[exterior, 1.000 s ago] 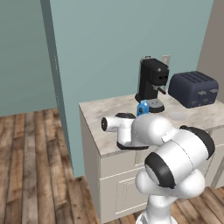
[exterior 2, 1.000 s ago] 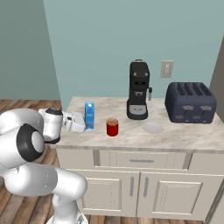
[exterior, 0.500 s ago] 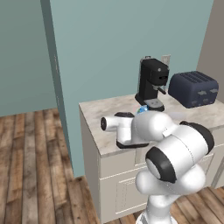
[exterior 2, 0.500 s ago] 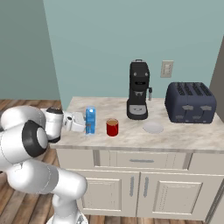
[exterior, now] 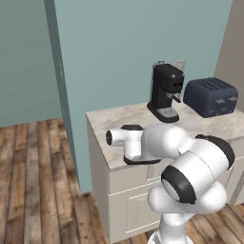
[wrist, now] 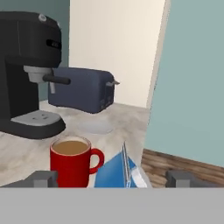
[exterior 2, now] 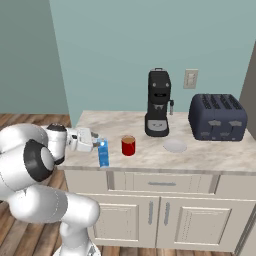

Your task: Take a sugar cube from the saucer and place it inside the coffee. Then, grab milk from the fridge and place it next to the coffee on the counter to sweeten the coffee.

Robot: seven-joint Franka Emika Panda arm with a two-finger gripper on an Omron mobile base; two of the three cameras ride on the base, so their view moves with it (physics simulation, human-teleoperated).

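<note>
- The milk [exterior 2: 103, 153] stood upright on the counter [exterior 2: 150, 155], near its front edge, directly ahead of the gripper [exterior 2: 98, 142] and just beside the fingertips.
- In the hand view the carton's blue gabled top [wrist: 118, 171] sat between the two dark fingertips [wrist: 41, 178], with clear gaps on both sides.
- The gripper's jaws were spread wide around the carton top and pinched nothing.
- The coffee [exterior 2: 128, 145], a red mug with brown liquid, stood just past the milk from the gripper, close beside it but apart, its handle turned toward the carton in the hand view.
- The saucer [exterior 2: 175, 145] lay farther along the counter beyond the mug, well away from the gripper.
- A black coffee machine [exterior 2: 158, 102] stood behind the mug and saucer, toward the wall.
- A dark blue toaster [exterior 2: 217, 116] sat at the counter's far end, farthest from the gripper.
</note>
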